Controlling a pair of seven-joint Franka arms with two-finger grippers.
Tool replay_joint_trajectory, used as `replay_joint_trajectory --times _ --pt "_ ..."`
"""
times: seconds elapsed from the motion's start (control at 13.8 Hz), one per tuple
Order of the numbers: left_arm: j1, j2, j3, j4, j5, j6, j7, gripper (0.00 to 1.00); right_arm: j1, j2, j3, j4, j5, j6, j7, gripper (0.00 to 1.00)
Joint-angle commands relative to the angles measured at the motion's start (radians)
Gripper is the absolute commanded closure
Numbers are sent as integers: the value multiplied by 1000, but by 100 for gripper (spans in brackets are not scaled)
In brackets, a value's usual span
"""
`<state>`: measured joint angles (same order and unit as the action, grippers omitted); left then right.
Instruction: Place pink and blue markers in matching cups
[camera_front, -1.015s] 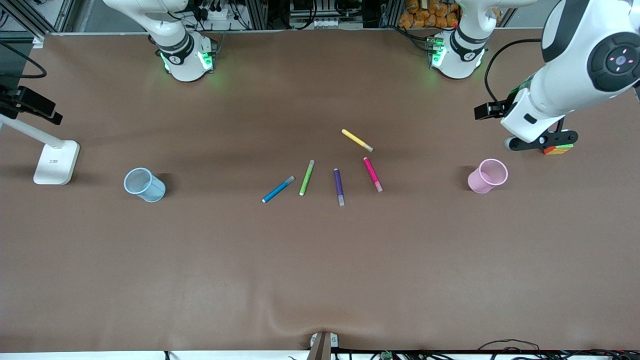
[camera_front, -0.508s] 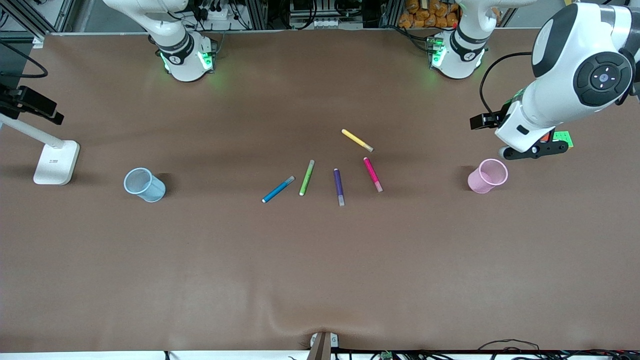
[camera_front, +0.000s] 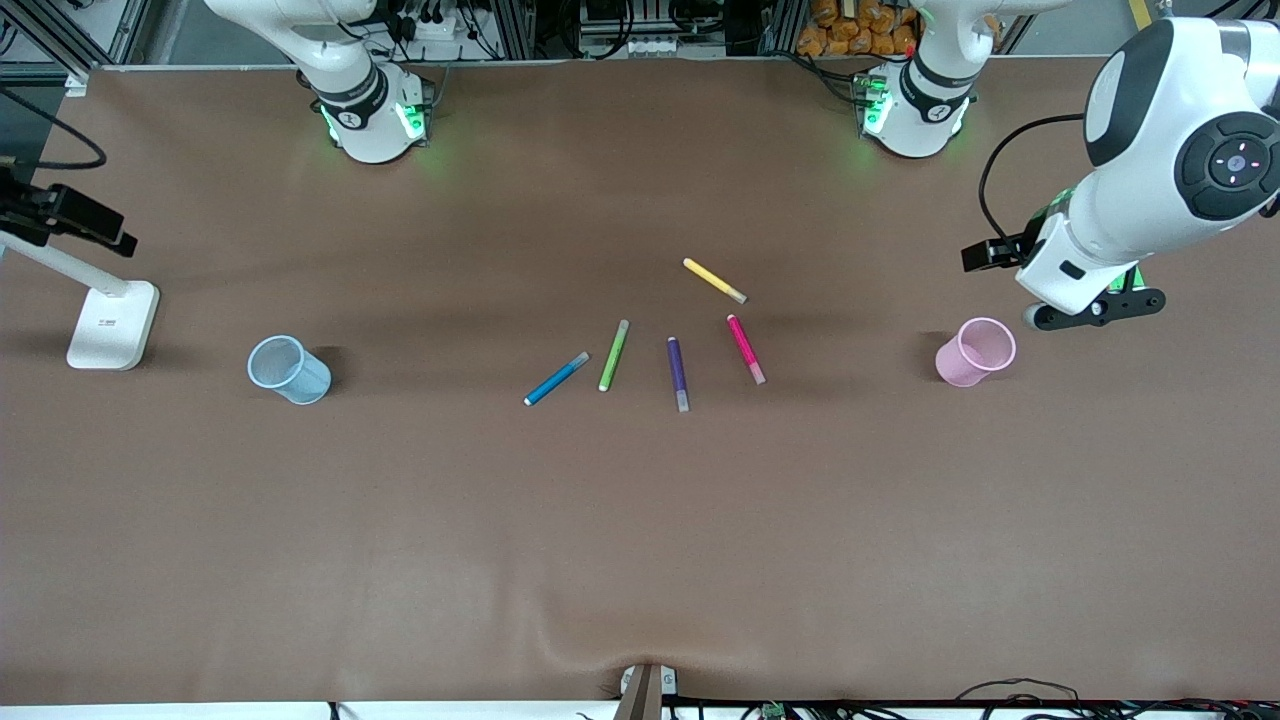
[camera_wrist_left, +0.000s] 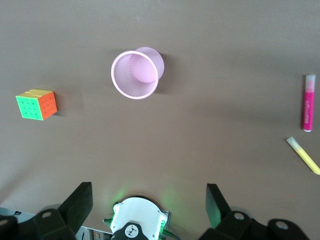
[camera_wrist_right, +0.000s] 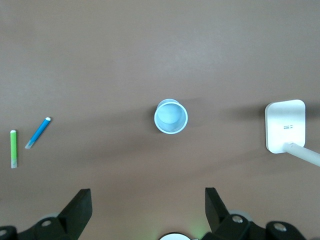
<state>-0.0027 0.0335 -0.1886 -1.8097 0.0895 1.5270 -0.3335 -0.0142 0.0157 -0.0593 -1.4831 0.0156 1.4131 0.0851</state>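
Hovering high at the left arm's end of the table, left gripper (camera_wrist_left: 150, 210) has fingers (camera_wrist_left: 77, 205) spread wide with nothing between them. Landmark is the pink cup (camera_front: 975, 352): left gripper is up over the table just beside it, toward the robot bases. A multicolour cube (camera_wrist_left: 36, 104) sits near the pink cup in the left wrist view, mostly hidden under the arm from the front. Pink marker (camera_front: 745, 349) lies flat, well apart from the pink cup toward the table middle; yellow marker (camera_front: 714, 280) just farther from the front camera than it, purple marker (camera_front: 678, 373) beside it, then lime-green marker (camera_front: 613, 355), then blue marker (camera_front: 556, 379). Blue cup (camera_front: 289, 369) stands upright well apart from the pink cup, at the right arm's end, white lamp base (camera_front: 113, 324) near it. Right gripper (camera_wrist_right: 149, 210) is up over the blue cup, probably quite high, fingers wide apart and holding nothing
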Motion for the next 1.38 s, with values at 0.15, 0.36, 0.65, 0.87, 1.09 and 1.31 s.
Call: replay_joint_trajectory --times 0.15,0.36,0.65,0.87,1.09,1.31 --pt "33 6 -5 -8 29 30 30 0 -4 33 -7 9 4 -3 -15 0" --pt "67 6 -6 -39 29 77 70 0 2 153 -8 7 1 -29 -16 0" --pt "76 8 -6 -115 27 194 68 0 22 158 -8 3 -6 -46 -11 0" --pt "72 25 -8 -163 1 268 44 0 42 162 -28 -9 12 -68 4 0" --pt "58 66 -12 -166 -37 271 18 0 66 199 -27 -10 14 -49 74 0" --pt "26 123 -60 -154 -91 271 -125 0 129 254 -27 -19 20 19 246 0"
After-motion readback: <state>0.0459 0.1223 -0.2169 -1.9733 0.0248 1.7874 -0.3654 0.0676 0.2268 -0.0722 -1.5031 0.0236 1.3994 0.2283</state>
